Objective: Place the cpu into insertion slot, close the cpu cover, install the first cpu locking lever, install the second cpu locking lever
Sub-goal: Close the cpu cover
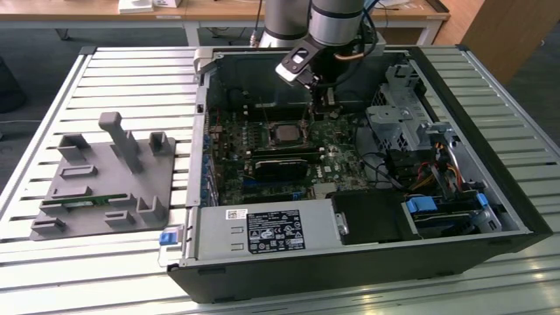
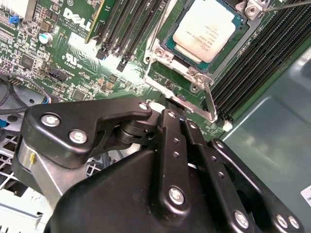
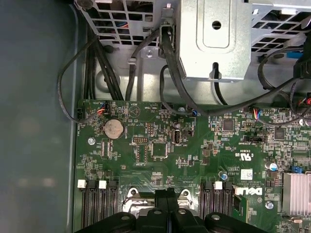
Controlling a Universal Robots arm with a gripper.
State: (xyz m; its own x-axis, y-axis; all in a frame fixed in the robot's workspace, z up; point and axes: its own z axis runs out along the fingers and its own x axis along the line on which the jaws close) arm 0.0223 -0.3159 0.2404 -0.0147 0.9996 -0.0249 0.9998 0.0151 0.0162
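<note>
Cpu: the small flat square chip with a dull silver-grey metal top (image 2: 204,26) lies in the square black insertion slot (image 2: 166,41) on the green circuit board (image 2: 73,58).
Cpu cover: the thin silver metal square frame (image 2: 210,99) is swung open, off the chip, with its free edge at the fingertips.
Fingers: the black metal fingers (image 2: 167,128) are pressed together. I cannot tell whether they pinch the cover.
Gripper: the gripper (image 1: 319,108) is inside the open black computer case (image 1: 350,262), at 1 o'clock from the chip in the exterior view.
Worktop: the slatted metal worktop (image 1: 114,79) carries a grey plastic fixture (image 1: 105,177) at 9 o'clock from the case.
</note>
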